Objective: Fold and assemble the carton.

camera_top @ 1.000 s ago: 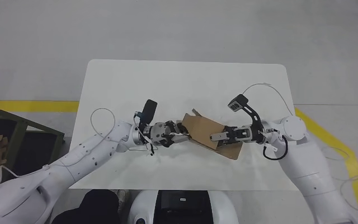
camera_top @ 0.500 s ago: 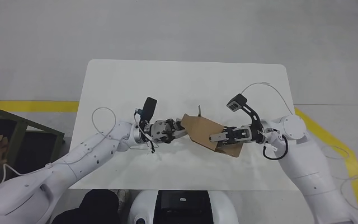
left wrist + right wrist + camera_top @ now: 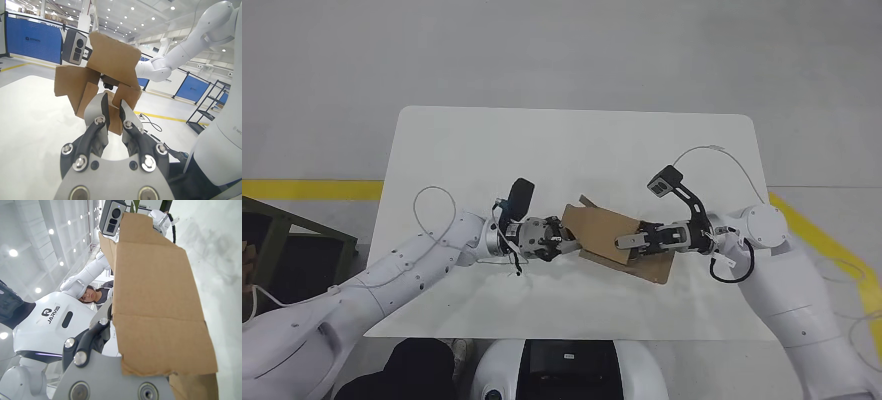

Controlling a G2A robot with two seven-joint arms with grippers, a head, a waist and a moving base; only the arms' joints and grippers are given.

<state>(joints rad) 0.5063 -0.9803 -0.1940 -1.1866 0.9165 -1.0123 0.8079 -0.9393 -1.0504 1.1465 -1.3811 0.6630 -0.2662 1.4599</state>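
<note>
A brown carton (image 3: 604,234) is held a little above the middle of the white table, partly folded, with loose flaps at its left end. My right gripper (image 3: 628,243) is shut on the carton's wall from the right side. In the right wrist view one of its fingers (image 3: 103,313) presses against the carton (image 3: 155,294), and the other is hidden behind the cardboard. My left gripper (image 3: 559,240) is at the carton's left end. In the left wrist view it (image 3: 112,103) is narrowly open, right in front of the carton's (image 3: 113,56) spread flaps.
The white table (image 3: 572,150) has bare room behind and on both sides of the carton. A thin cable loop (image 3: 430,208) hangs off the left arm over the table's left part. A dark crate (image 3: 282,255) stands on the floor to the left.
My left arm has moved right, closer to the carton's left end. That end and its flaps have shifted slightly. The right gripper has kept its hold and its place.
</note>
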